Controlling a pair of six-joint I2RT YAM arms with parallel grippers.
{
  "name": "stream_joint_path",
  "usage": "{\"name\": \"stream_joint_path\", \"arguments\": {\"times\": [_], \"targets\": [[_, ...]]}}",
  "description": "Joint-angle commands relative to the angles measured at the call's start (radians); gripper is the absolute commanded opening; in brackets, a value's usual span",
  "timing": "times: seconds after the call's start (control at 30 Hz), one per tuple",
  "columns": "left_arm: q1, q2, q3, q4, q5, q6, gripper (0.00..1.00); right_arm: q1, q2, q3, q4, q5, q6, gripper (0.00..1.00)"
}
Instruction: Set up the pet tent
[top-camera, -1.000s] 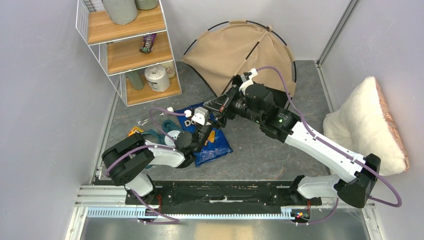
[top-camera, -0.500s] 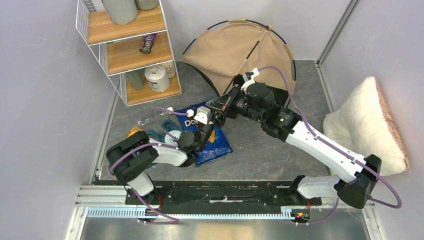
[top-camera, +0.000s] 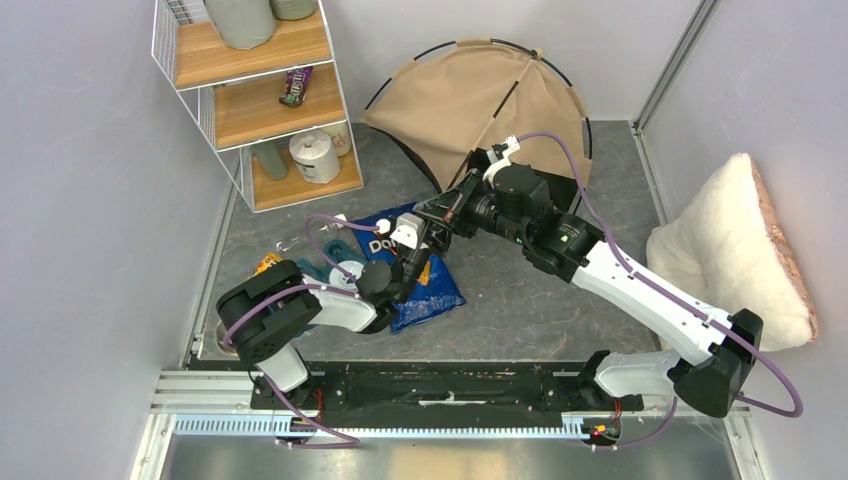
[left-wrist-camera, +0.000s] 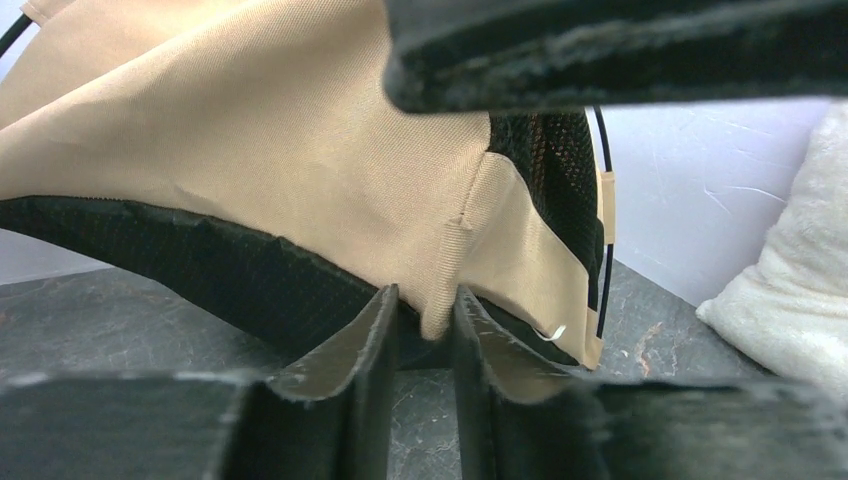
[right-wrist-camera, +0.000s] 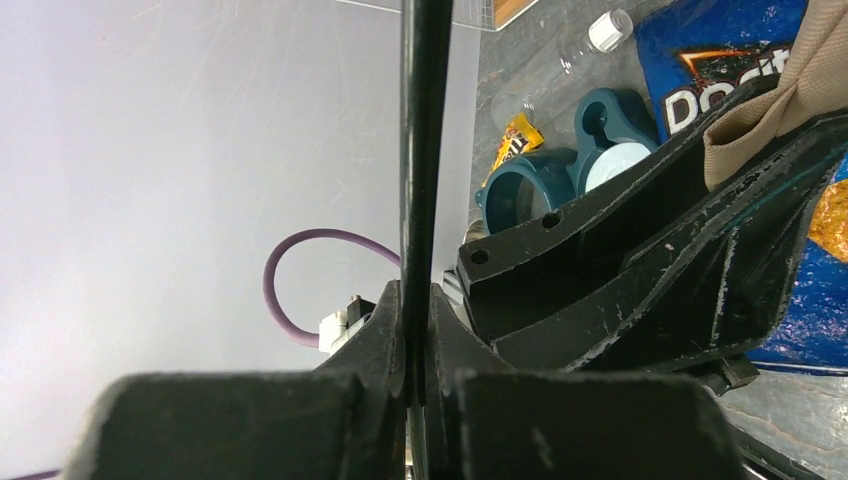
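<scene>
My left end effector (left-wrist-camera: 427, 312) pinches a tan corner of the pet tent (top-camera: 470, 100). My right end effector (right-wrist-camera: 418, 322) squeezes its thin black pole (right-wrist-camera: 425, 130). The tent sits past both, at the bench (top-camera: 520, 310) far edge.

- Smooth pale grey wall panels (top-camera: 80, 250) are seen on the left, back and right sides; fine scratches are noted on them in the wrist views.
- A dark grey, mottled, stone-look floor surface (top-camera: 520, 300) is enclosed by these panels.
- A white wire-frame shelf unit with three light wooden boards (top-camera: 255, 110) is set in the back left corner, against the left wall.
- A slim metal strip (top-camera: 672, 70) is fitted up the back right corner.
- A ribbed silver metal rail (top-camera: 400, 428) is laid along the near edge.
- Lighting is even and diffuse; only soft shadows are cast on the floor.
</scene>
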Motion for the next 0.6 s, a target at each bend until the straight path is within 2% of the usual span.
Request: {"name": "stream_joint_path", "arguments": {"times": [0.0, 0.1, 0.13, 0.33, 0.57], "targets": [[-0.030, 0.022, 0.032, 0.024, 0.056, 0.092, 0.24, 0.004, 0.008, 0.030, 0.098, 0.014, 0.009, 0.00], [-0.029, 0.007, 0.022, 0.024, 0.061, 0.098, 0.03, 0.004, 0.004, 0.019, 0.093, 0.016, -0.012, 0.00], [-0.029, -0.001, 0.014, 0.024, 0.065, 0.094, 0.02, 0.004, 0.002, 0.014, 0.093, 0.016, -0.025, 0.00], [-0.029, -0.080, -0.042, -0.002, 0.098, 0.069, 0.02, 0.004, -0.064, -0.083, 0.121, 0.036, -0.118, 0.00], [-0.029, -0.156, -0.109, -0.040, 0.133, 0.043, 0.02, 0.004, -0.149, -0.157, 0.119, 0.156, -0.239, 0.00]]}}
